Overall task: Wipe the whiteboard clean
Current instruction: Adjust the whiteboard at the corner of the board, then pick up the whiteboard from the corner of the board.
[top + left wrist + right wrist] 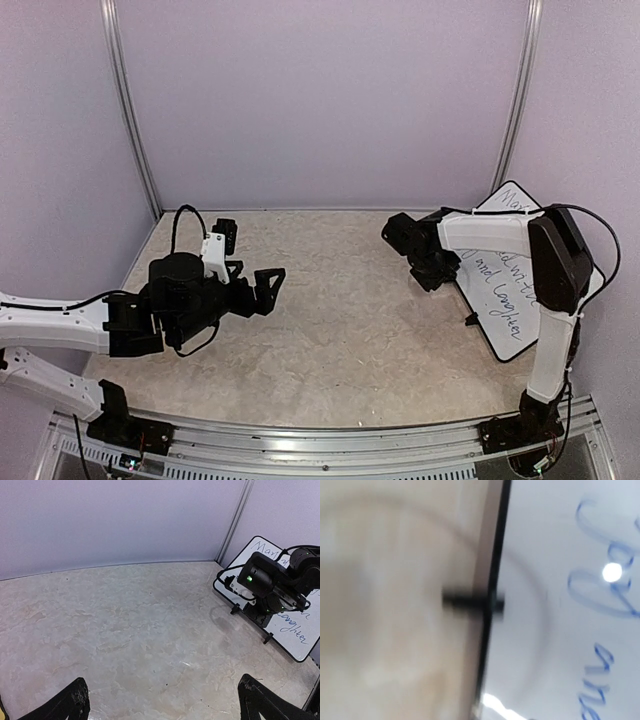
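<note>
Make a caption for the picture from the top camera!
Right gripper beside the black-framed white rectangular whiteboard, handwriting not yet erased; left gripper open above the beige marbled table.

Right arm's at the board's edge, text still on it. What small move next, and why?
Probably ease the right gripper across the black frame onto the whiteboard's face. Its blurred wrist view sits over that frame beside a foot, and blue writing is not yet wiped.
</note>
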Action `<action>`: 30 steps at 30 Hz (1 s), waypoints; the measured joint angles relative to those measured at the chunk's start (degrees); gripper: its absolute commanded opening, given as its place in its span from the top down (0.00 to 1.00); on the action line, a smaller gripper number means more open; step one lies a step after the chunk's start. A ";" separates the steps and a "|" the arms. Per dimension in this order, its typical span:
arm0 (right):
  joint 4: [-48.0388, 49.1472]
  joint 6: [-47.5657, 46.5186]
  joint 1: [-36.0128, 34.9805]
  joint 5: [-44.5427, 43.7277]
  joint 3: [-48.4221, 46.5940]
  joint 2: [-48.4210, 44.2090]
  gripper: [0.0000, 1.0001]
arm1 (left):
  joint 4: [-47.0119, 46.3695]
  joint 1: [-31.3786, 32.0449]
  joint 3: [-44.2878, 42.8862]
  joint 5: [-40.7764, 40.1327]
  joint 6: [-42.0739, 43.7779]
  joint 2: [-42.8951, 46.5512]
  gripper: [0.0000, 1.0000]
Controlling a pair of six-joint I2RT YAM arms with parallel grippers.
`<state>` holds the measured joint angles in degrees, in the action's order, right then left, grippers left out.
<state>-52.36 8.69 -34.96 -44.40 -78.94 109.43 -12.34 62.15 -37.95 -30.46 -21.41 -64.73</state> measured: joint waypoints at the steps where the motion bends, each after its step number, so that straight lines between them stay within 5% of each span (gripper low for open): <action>1: 0.70 2.21 -0.13 -0.55 -2.40 1.97 0.51 | 0.00 -0.04 0.00 0.00 0.00 0.00 0.01; 15: 15.67 35.54 -0.68 -1.97 -7.52 4.72 0.47 | 0.00 -0.07 0.02 -0.07 0.02 -0.35 0.01; 24: -5.68 76.02 -0.72 -6.71 -18.58 17.40 0.37 | 0.00 0.02 0.09 -0.24 0.04 -0.76 0.01; 30: -11.47 86.82 0.07 -7.28 -16.61 17.84 0.37 | 0.02 0.26 0.13 -0.46 0.26 -0.74 0.01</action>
<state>-63.83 95.50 -34.89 -51.68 -95.55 127.26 -12.32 62.41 -37.82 -30.92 -21.15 -65.47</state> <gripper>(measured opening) 0.636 0.990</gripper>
